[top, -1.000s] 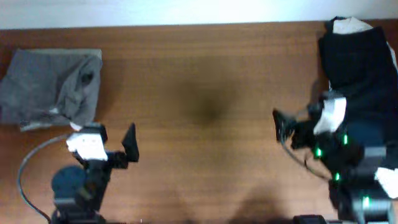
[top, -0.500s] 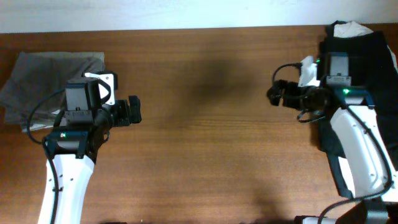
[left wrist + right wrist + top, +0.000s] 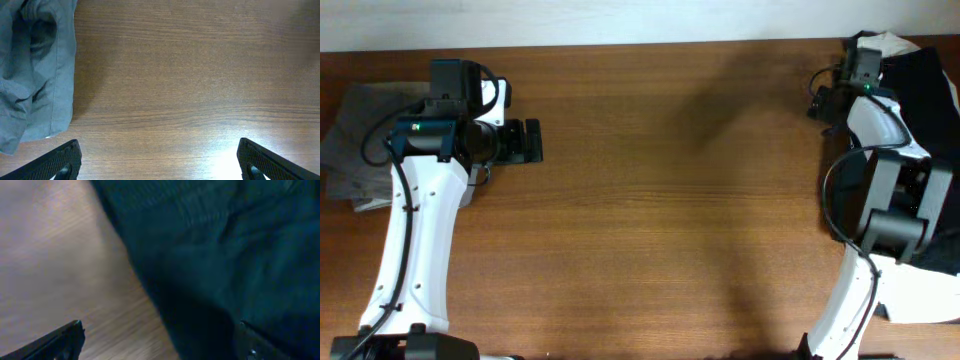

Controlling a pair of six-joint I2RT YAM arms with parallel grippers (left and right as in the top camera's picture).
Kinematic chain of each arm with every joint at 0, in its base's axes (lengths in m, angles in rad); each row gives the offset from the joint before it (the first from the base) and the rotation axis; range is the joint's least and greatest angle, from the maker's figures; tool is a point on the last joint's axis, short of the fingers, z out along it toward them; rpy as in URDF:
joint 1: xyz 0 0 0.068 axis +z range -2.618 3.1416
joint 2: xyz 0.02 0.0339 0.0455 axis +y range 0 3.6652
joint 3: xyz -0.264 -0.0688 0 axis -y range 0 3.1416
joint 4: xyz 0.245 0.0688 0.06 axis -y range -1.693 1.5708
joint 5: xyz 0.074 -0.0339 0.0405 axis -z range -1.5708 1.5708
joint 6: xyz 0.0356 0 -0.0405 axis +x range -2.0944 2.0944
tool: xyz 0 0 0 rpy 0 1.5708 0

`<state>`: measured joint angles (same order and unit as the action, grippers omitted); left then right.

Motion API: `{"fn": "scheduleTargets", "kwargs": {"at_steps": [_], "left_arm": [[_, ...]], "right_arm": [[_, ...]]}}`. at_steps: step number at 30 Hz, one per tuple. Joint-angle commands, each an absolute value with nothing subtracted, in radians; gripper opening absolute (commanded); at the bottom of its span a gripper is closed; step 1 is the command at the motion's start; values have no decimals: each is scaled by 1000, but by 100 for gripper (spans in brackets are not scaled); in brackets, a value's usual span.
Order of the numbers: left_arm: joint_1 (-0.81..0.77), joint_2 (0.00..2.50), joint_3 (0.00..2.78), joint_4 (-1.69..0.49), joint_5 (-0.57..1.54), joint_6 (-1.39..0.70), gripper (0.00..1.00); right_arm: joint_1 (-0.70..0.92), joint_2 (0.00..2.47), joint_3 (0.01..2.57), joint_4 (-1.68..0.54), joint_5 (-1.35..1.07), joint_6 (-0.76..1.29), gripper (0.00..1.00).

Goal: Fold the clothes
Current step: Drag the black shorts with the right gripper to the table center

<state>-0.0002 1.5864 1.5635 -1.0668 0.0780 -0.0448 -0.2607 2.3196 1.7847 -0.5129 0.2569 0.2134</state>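
Note:
The black shorts (image 3: 923,95) lie bunched at the table's right edge and fill the right part of the right wrist view (image 3: 225,255). A grey garment (image 3: 350,140) lies crumpled at the far left, and also shows in the left wrist view (image 3: 35,75). My left gripper (image 3: 525,141) is open and empty over bare wood just right of the grey garment; its fingers (image 3: 160,162) are wide apart. My right gripper (image 3: 823,100) is open and empty (image 3: 160,342), hovering over the left edge of the black shorts near the far side.
The brown wooden table (image 3: 660,220) spans the view. A pale piece of fabric (image 3: 888,42) peeks out at the top of the shorts. More white fabric (image 3: 920,298) lies at the right near corner, partly behind the right arm.
Both arms have reached out from the near edge toward the far side. The left gripper moved up beside the grey garment; the right gripper moved right and up to the shorts' edge.

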Motion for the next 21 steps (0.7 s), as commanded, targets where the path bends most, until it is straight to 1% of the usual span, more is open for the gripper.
{"fn": "scheduleTargets", "kwargs": {"at_steps": [1, 2, 3, 5, 6, 7, 10, 12, 15, 18, 19, 20, 21], "left_arm": [[3, 1588, 1583, -1068, 82, -29, 99], [3, 1589, 1583, -1067, 82, -29, 99], [3, 1589, 1583, -1067, 82, -29, 99], [3, 1589, 1583, -1059, 83, -29, 99], [3, 1589, 1583, -1057, 89, -29, 99], [3, 1589, 1583, -1058, 89, -29, 99], [3, 1589, 1583, -1058, 80, -28, 99], [3, 1589, 1583, -1064, 27, -28, 99], [5, 1565, 1598, -1087, -80, -28, 99], [13, 1486, 1678, -1093, -184, -28, 99], [17, 1452, 1700, -1093, -184, -28, 99], [17, 1436, 1700, -1098, -184, -28, 99], [17, 1433, 1700, -1106, -183, -28, 99]], "right_arm": [[-310, 2356, 1803, -454, 253, 226, 95], [-323, 2365, 1803, -440, 242, 245, 89], [-330, 2366, 1803, -437, 240, 245, 68], [-329, 2366, 1804, -449, 240, 244, 21], [-326, 2358, 1849, -516, 234, 241, 4], [-322, 2348, 1894, -571, 219, 240, 4], [-258, 2261, 2065, -750, 17, 119, 4], [-137, 2203, 2137, -844, -60, 66, 4], [124, 2188, 2139, -944, -109, 58, 4], [466, 2189, 2139, -995, -109, 56, 4], [585, 2191, 2139, -1011, -78, 57, 16], [645, 2190, 2139, -1019, -14, 60, 51], [662, 2186, 2139, -1030, 23, 75, 52]]}}
